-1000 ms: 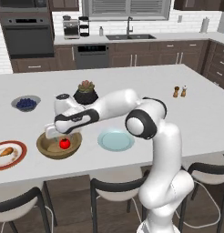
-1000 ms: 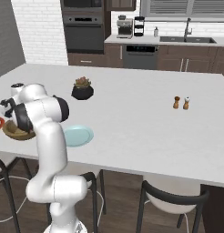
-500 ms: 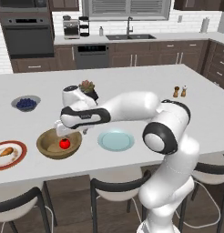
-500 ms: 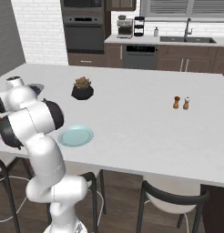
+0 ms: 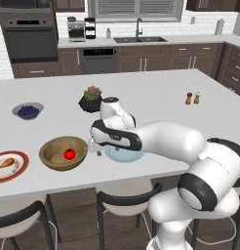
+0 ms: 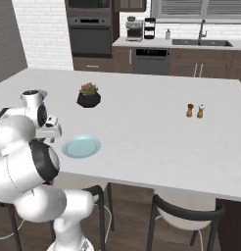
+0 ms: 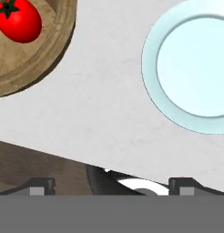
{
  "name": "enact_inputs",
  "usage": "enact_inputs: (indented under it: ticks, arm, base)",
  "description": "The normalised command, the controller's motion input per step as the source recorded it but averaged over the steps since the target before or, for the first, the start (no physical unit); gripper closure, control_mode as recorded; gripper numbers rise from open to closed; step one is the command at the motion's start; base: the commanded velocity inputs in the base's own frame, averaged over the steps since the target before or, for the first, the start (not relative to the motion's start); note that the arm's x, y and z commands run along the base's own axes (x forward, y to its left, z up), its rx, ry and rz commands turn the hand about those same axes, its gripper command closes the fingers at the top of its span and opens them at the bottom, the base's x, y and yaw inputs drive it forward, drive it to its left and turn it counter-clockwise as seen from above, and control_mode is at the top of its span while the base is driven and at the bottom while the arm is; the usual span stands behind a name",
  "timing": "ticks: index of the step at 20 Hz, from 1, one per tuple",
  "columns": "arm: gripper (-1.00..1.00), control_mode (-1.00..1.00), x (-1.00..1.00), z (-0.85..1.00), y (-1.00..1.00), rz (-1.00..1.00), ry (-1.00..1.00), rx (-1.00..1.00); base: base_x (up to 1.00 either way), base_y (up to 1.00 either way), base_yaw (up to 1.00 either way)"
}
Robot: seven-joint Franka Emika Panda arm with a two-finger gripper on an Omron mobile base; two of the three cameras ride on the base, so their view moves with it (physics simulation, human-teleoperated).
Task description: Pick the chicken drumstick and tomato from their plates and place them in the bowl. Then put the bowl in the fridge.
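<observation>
Left base view, going from left to right: the white plate with a red-orange rim (image 5: 1,168) sits at the left edge of the white island counter (image 5: 156,100), and the chicken drumstick (image 5: 5,163) lies on it. At about 1 o'clock from that plate is the small grey bowl of blueberries (image 5: 28,110). Next comes the wooden bowl (image 5: 63,153), with the tomato (image 5: 69,154) resting inside it, stem up. At 1 o'clock from the wooden bowl stands the black pot with a succulent (image 5: 91,99). My gripper (image 5: 96,149) hangs just to the right of the wooden bowl, between it and the pale blue plate (image 5: 123,153); my forearm covers a part of this plate. My fingers are spread wide and hold nothing. Far to the right, near the back part of the counter, two small shakers (image 5: 192,98) stand side by side.

From the right base view, the pale blue plate (image 6: 81,146) lies bare near the front edge of the counter, the succulent pot (image 6: 88,96) is at 12 o'clock from it, and the shakers (image 6: 195,110) are well apart to the right.

Seen from my hand, the rim of the wooden bowl (image 7: 54,54) with the tomato (image 7: 19,20) is at the upper left, the pale blue plate (image 7: 196,68) is at the upper right, and bare counter lies between them.
</observation>
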Motion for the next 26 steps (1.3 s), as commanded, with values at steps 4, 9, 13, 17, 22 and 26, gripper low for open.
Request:
enact_inputs:
  ticks: [4, 9, 13, 17, 22, 26]
  arm:
    - [-1.0, -1.0, -0.36, 0.0, -0.64, 0.0, 0.01, 0.03]
    - [-1.0, 1.0, -0.04, 0.0, 0.0, 0.0, 0.0, 0.0]
    - [-1.0, 1.0, 0.0, 0.0, 0.0, 0.0, 0.0, 0.0]
    - [-1.0, 1.0, 0.0, 0.0, 0.0, 0.0, 0.0, 0.0]
    - [-1.0, 1.0, 0.0, 0.0, 0.0, 0.0, 0.0, 0.0]
    - [-1.0, 1.0, 0.0, 0.0, 0.0, 0.0, 0.0, 0.0]
  base:
    - [0.0, 0.0, 0.0]
    - [-0.02, 0.29, 0.0]
    - [0.0, 1.0, 0.0]
    - [0.02, 0.99, -0.02]
    - [0.1, 0.66, -0.04]
    - [0.49, 0.29, -0.06]
